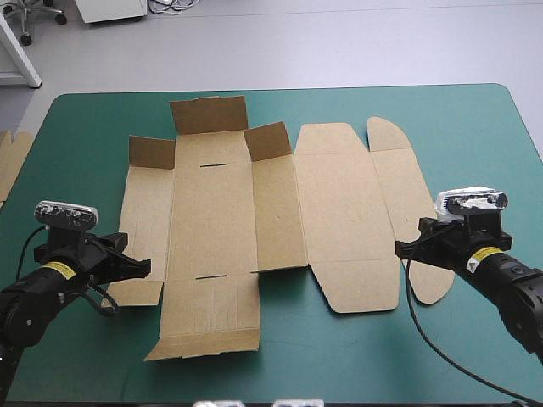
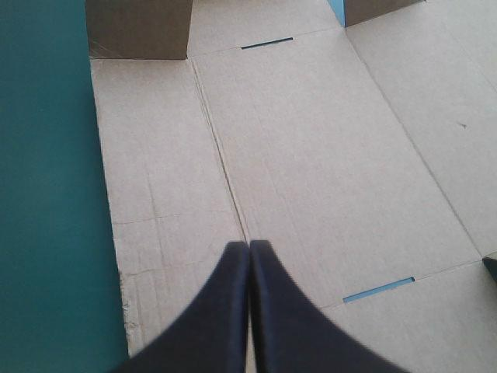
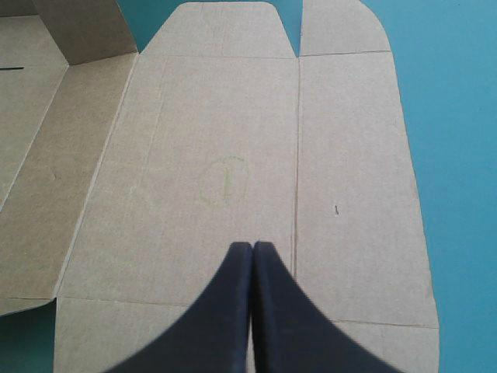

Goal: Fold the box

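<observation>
The brown box [image 1: 280,212] lies as a cut sheet, mostly flat, in the middle of the teal-green table. Three flaps [image 1: 208,114] at its far left end stand raised. My left gripper [image 1: 144,268] is shut, its tips over the sheet's left edge near the front. In the left wrist view the shut gripper [image 2: 249,247] points across the box [image 2: 311,155] beside a fold line, with nothing held. My right gripper [image 1: 400,248] is shut over the sheet's right side. In the right wrist view that gripper [image 3: 252,247] sits above the box's [image 3: 194,155] wide lid panel.
An edge of more brown board [image 1: 13,161] shows at the table's left edge. Two narrow slots [image 1: 212,164] cut the box's base panel. Bare teal-green cover [image 1: 475,144] lies to the right of the sheet and along the front.
</observation>
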